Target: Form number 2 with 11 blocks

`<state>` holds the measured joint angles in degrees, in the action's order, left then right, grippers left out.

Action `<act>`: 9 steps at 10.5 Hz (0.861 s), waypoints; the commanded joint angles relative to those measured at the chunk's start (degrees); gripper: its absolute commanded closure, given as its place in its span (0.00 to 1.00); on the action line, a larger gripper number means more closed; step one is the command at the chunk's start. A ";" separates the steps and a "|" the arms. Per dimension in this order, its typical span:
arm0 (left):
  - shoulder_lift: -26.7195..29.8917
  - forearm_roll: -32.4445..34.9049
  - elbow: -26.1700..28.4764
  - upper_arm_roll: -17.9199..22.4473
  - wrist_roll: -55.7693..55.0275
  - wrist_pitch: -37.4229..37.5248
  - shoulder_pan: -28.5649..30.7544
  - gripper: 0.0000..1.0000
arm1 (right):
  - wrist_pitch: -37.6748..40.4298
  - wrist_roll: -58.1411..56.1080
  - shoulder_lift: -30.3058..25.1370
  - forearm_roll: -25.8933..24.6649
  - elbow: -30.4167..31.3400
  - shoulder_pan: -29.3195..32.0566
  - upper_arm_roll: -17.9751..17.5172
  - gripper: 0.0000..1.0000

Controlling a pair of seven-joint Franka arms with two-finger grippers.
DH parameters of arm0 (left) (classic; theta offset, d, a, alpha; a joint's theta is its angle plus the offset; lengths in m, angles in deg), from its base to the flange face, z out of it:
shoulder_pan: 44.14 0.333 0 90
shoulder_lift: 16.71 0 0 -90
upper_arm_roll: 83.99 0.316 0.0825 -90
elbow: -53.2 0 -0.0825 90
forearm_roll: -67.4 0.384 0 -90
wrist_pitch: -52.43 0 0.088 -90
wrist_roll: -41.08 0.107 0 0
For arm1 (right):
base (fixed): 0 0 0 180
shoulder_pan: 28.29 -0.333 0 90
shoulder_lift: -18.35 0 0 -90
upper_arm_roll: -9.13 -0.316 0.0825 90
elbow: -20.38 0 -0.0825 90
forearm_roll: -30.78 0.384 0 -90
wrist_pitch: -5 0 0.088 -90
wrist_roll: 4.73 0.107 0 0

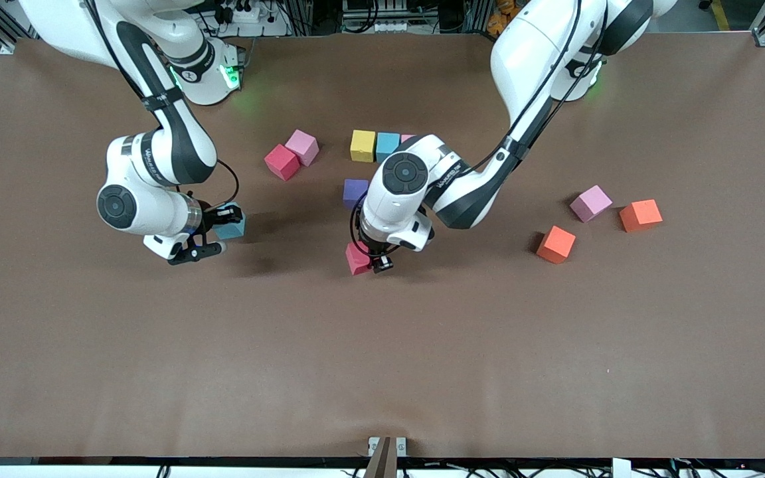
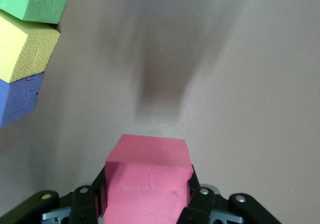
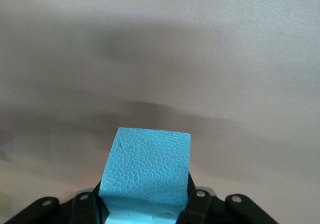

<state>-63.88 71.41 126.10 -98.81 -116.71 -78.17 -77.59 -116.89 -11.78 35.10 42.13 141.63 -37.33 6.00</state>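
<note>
Counter: wide brown matte surface carrying everything.
Left tool: clamped on a deep-pink matte foam cube, low over bare counter, nearer the front camera than the started rows.
Right tool: clamped on a sky-blue foam cube, over bare counter toward the right arm's end.
Started digit: yellow foam cube touching a second sky-blue cube, a pink edge showing beside it; purple foam cube nearer the camera; a green cube shows only in the left wrist view.
Loose cubes: red and pink together; lilac and two orange toward the left arm's end.
Handling: judged light, soft, slightly squashy and grippy; best pinched on two flat parallel faces, gently, so the foam keeps square.
</note>
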 commanded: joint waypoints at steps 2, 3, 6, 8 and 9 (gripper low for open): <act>7.70 7.06 4.18 0.14 0.20 6.07 1.20 0.84 | 0.78 -0.33 0.48 -0.19 -0.93 0.42 -0.22 0.54; 7.96 7.06 4.27 0.22 0.20 6.41 1.37 0.84 | 0.69 -0.42 0.56 -0.19 -1.02 0.42 -0.22 0.54; 8.05 7.06 4.36 0.14 1.16 6.77 1.64 0.84 | 0.60 -0.33 0.56 -0.19 -1.02 0.42 -0.22 0.54; 8.32 7.06 4.36 0.05 1.96 7.73 1.72 0.84 | 0.52 -0.33 0.56 -0.19 -1.02 0.42 -0.22 0.54; 8.40 7.06 4.45 0.05 1.96 7.82 1.72 0.84 | 0.60 -0.33 0.56 -0.19 -1.02 0.42 -0.22 0.54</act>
<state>-62.47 77.27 126.20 -98.72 -115.23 -77.16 -77.54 -116.90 -11.79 35.18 42.12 141.56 -37.31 6.01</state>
